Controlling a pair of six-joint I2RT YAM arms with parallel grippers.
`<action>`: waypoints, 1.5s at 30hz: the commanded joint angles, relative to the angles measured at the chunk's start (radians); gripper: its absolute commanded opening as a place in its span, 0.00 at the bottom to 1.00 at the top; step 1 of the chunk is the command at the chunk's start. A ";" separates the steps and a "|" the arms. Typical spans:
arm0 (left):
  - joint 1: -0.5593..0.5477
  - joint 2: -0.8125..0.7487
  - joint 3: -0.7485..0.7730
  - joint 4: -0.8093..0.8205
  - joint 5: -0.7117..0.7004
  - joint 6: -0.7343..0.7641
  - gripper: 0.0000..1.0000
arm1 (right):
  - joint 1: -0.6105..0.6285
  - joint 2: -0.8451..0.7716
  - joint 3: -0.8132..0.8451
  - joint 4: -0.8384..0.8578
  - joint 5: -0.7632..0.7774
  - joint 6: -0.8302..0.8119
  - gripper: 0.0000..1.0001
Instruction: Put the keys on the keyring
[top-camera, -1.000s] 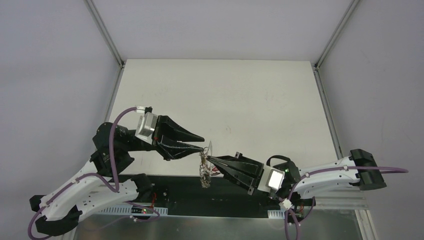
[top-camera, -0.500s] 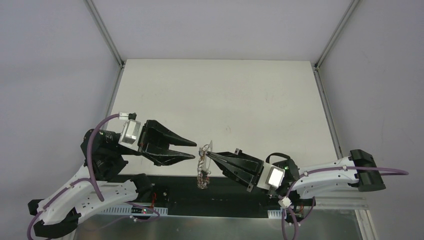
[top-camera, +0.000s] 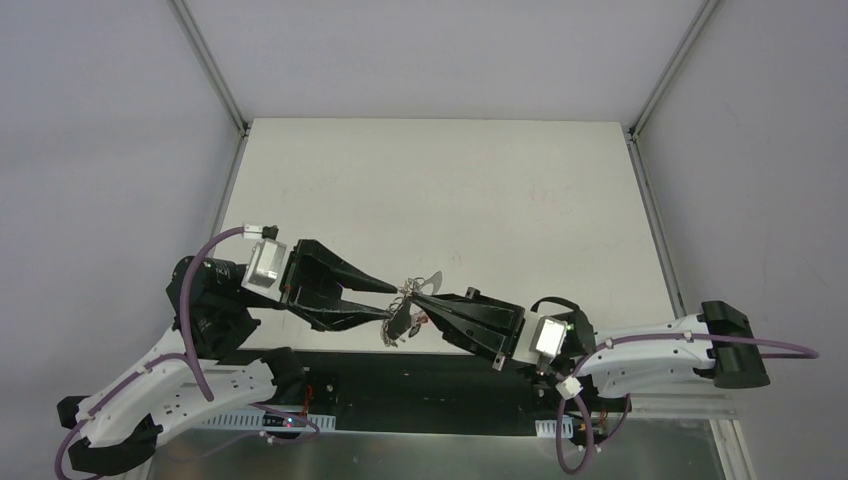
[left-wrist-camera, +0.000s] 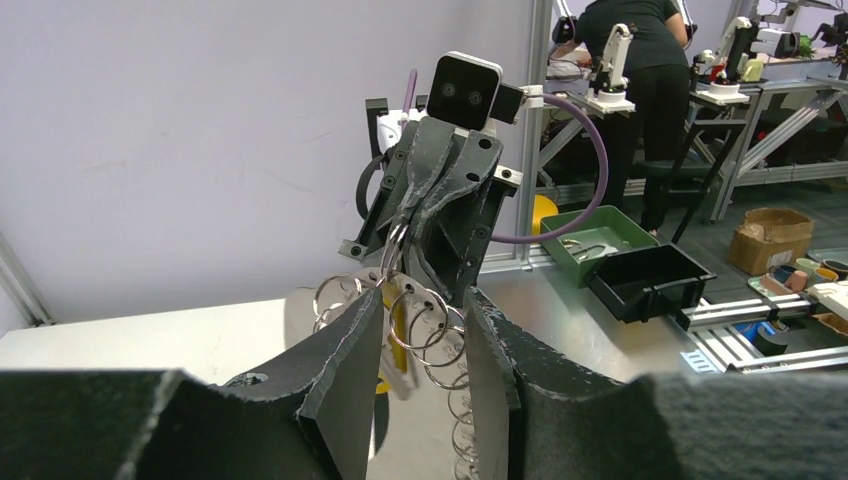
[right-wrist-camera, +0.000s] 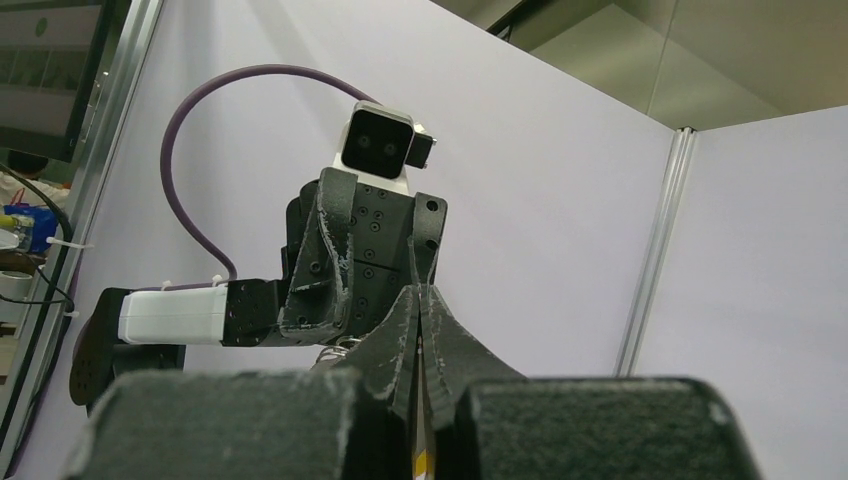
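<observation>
My right end effector (top-camera: 419, 307) is clenched on the keyring (top-camera: 402, 318), pinching the thin loop at its top so the cluster of rings and keys (left-wrist-camera: 440, 350) hangs free in the air, above the near edge of the tabletop (top-camera: 440, 190) about midway along it. The left end effector (top-camera: 394, 304) faces it nose to nose, released, one finger to each side of the dangling rings. From the left wrist view the loops sit in the gap between the fingers (left-wrist-camera: 345, 350), and a yellow-headed key (left-wrist-camera: 397, 338) hangs just beside the left-hand finger. I cannot tell whether either pad actually touches metal.

I judge the step in hand to be taking hold of one ring or key with the left side so it can be worked along the loop. To do it well I would hold the right pinch rigid, since any wobble sets the cluster swinging. I would close the left fingers slowly on a single piece, not a bunch, and check the wrist view before pulling. The metal is thin and slick, so a partial grip will likely slip out sideways.
</observation>
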 joint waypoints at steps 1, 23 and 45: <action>-0.003 0.011 -0.001 0.062 0.020 -0.011 0.35 | -0.010 0.001 0.062 0.102 -0.050 0.055 0.00; -0.003 -0.046 0.008 -0.014 -0.002 0.029 0.36 | -0.015 -0.009 0.037 0.102 -0.049 0.067 0.00; -0.003 0.007 0.039 0.017 0.010 0.052 0.38 | -0.016 0.014 0.049 0.102 -0.071 0.107 0.00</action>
